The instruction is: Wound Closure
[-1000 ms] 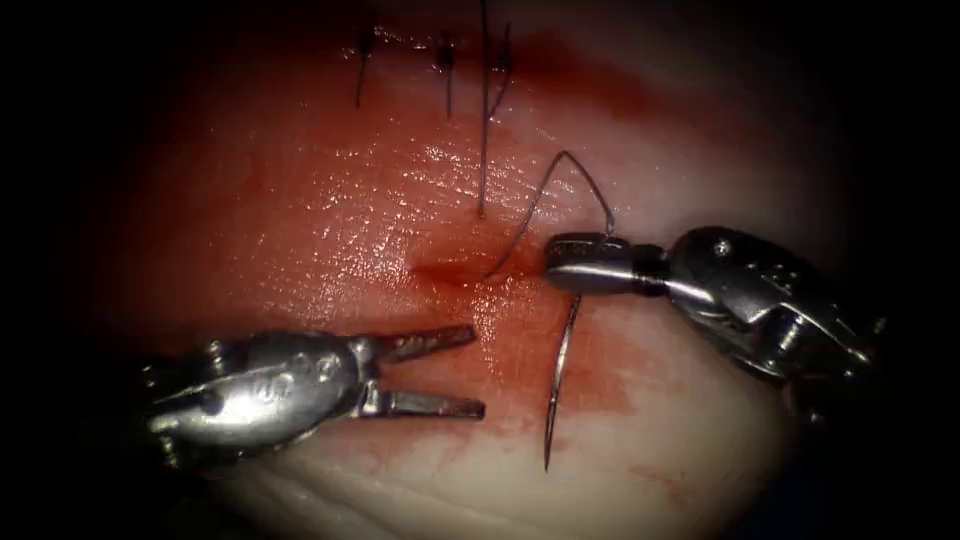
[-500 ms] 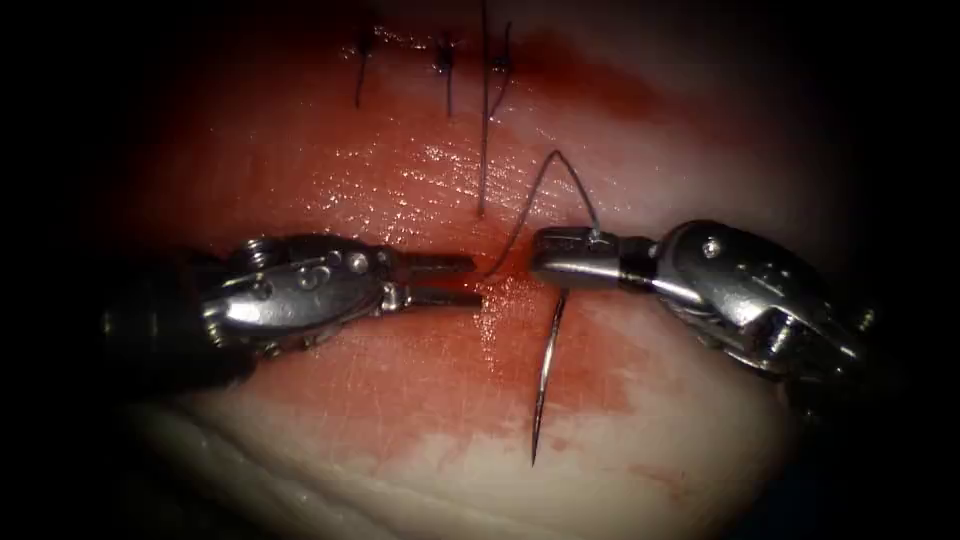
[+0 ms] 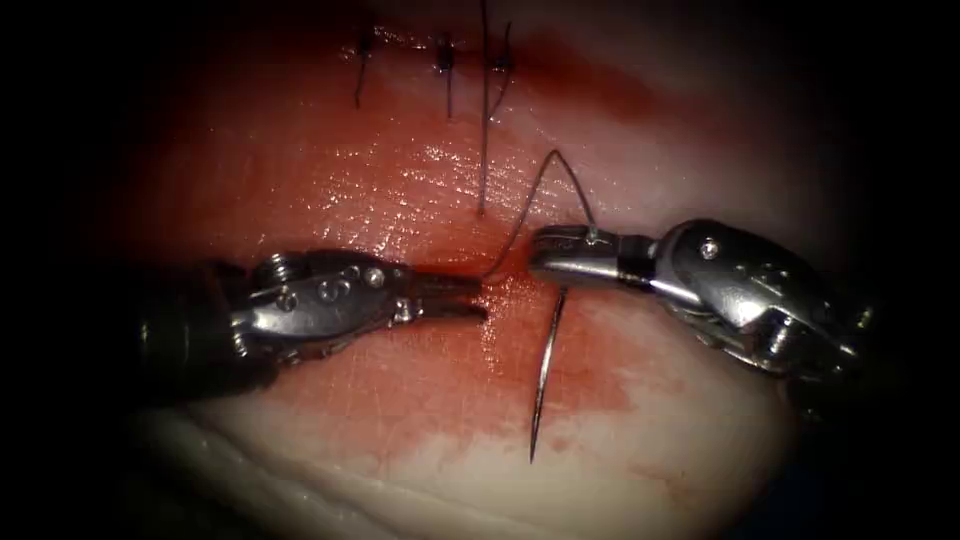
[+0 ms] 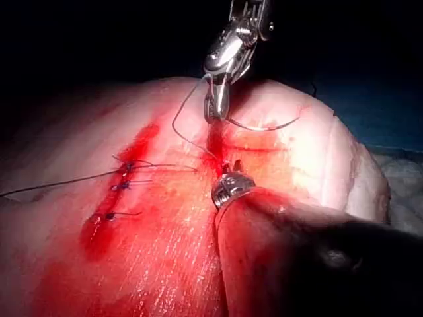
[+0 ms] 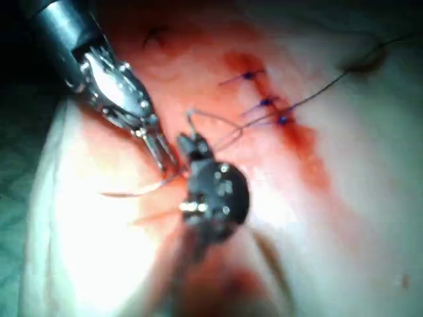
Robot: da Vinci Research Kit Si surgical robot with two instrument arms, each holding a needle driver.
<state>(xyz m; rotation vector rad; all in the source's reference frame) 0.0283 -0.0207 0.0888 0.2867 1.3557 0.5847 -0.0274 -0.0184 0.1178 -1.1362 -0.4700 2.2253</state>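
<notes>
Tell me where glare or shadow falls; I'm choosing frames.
Endoscope view: glare on wet tissue above the cut; dark rim shades the left tool, its hold unclear; right tool holds the needle near its tail, outside tissue. Left wrist view: tissue brightly lit.

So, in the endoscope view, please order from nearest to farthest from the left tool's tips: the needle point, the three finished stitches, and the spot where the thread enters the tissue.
From the left tool:
1. Thread entry spot, just right of the tips.
2. Needle point, lower right, out of the tissue.
3. Finished stitches, far above.

Right claw [image 3: 545, 262] clamped shut; left claw [image 3: 478, 297] jaws nearly closed.
</notes>
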